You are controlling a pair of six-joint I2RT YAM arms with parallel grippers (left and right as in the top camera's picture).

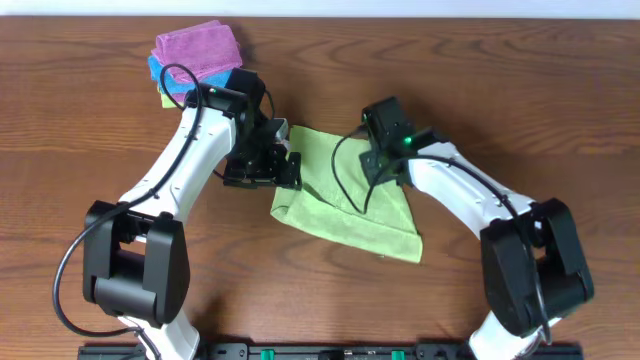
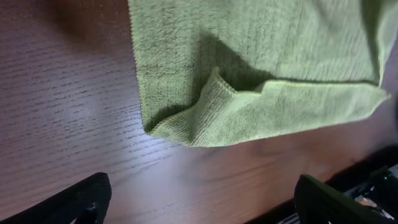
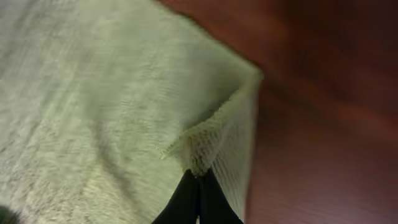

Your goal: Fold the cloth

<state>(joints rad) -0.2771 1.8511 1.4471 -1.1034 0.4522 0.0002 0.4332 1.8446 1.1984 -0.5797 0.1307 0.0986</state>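
The table (image 1: 80,130) carries the green cloth (image 1: 330,205) at its middle, between the two arms, with its near-left corner lying doubled over, so it looks only partly folded. A stack of folded cloths (image 1: 195,55) sits far left, probably finished ones set aside. The right gripper (image 3: 199,193) is pinched tight on a raised cloth edge, seemingly to lift it. The left gripper (image 1: 262,165) hovers at the cloth's left edge, fingers (image 2: 87,199) spread wide, holding nothing.

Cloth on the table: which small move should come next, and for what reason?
Probably the right gripper should drag the cloth to the far right to straighten it, then let go. The right gripper is shut on a raised edge, while the left hangs open above the rumpled corner, holding nothing; a fold likely needs the cloth straight first.
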